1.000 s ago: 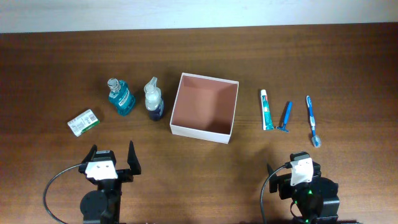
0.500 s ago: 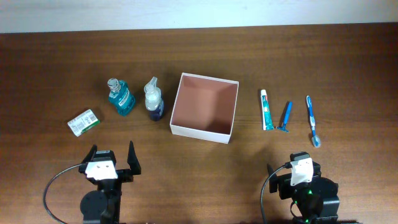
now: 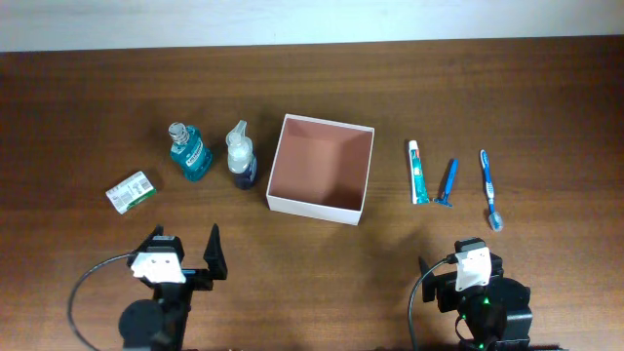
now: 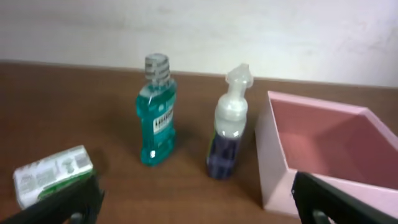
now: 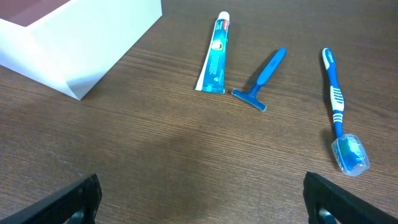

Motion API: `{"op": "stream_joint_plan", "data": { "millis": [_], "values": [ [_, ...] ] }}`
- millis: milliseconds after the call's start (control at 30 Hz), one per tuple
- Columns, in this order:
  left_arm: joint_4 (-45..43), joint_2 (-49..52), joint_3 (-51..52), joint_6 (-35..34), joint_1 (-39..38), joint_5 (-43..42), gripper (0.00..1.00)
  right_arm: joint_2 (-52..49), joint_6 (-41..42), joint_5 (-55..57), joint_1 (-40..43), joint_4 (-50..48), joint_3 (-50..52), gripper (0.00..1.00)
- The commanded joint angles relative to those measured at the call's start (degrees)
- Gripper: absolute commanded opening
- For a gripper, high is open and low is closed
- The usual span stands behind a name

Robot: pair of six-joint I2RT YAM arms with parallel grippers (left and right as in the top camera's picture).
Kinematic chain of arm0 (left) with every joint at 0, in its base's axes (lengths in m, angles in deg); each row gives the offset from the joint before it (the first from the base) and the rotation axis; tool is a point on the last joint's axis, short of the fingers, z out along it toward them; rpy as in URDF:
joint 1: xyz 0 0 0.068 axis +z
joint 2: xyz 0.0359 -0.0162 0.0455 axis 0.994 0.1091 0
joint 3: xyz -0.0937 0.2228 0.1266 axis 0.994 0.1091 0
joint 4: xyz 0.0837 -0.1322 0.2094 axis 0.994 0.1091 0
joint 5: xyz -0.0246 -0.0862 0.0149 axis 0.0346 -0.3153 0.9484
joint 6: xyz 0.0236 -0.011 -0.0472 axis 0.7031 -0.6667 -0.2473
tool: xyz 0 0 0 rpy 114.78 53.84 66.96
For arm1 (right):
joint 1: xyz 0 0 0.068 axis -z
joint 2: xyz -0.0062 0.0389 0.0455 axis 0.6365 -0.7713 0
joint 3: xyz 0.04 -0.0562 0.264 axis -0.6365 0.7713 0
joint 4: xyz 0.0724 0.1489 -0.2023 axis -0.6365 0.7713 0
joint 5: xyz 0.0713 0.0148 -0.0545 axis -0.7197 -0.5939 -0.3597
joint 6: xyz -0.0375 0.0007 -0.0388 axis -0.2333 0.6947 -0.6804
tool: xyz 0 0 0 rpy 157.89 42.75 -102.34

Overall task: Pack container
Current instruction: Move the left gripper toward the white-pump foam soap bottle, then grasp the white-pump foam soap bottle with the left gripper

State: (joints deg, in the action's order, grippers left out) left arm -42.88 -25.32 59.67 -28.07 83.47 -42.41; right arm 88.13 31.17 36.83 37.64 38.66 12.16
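The mouthwash (image 3: pixel 190 154) and the toothpaste (image 3: pixel 417 175) sit on opposite sides of the container (image 3: pixel 312 207), probably so each of your arms packs its own share. Your left gripper (image 4: pixel 194 186), spread wide and well above the tabletop (image 3: pixel 97 97), has the container ahead to its right; your right gripper (image 5: pixel 199 186), equally wide, has it ahead-left.

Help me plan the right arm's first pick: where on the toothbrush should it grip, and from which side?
Grip the toothbrush at its striped mid-handle, coming straight down and closing across its width. It lies flat on the table, capped head at the near end, and the razor lies apart on its left, so there seems room.
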Motion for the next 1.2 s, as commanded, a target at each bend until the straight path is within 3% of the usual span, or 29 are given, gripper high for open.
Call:
{"op": "stream_joint_plan", "data": {
  "millis": [0, 233, 333, 433, 567, 667, 900, 1167],
  "values": [
    [3.6, 7.6, -11.3, -2.2, -0.2, 2.4, 0.99, 0.5, 0.3, -0.1, 0.5, 0.0, 0.3, 0.99],
    [13.9, 31.9, -37.9, -1.7, -0.2, 3.4, 0.99, 0.5, 0.3, -0.1, 0.5, 0.0, 0.3, 0.99],
    [23.8, 47.2, -53.5, 0.0, -0.2, 2.3, 0.99, 0.5, 0.3, -0.1, 0.5, 0.0, 0.3, 0.99],
    [30.6, 59.9, -67.0, 3.9, -0.2, -2.9, 0.99, 0.5, 0.3, -0.1, 0.5, 0.0, 0.3, 0.99],
    [31.5, 75.8, -82.0, 4.7, -0.2, -15.0, 0.99, 0.5, 0.3, -0.1, 0.5, 0.0, 0.3, 0.99],
    [31.3, 84.3, -86.8, 4.7, -0.5, -15.7, 0.99, 0.5, 0.3, -0.1, 0.5, 0.0, 0.3, 0.99],
    [32.4, 94.3, -86.9, 2.8, -2.7, -15.5, 0.99, 0.5, 0.3, -0.1, 0.5, 0.0, 0.3, 0.99],
    [35.3, 101.7, -86.9, 2.7, -10.2, 2.0, 0.99, 0.5, 0.3, -0.1, 0.5, 0.0, 0.3, 0.99]
  ]
}}
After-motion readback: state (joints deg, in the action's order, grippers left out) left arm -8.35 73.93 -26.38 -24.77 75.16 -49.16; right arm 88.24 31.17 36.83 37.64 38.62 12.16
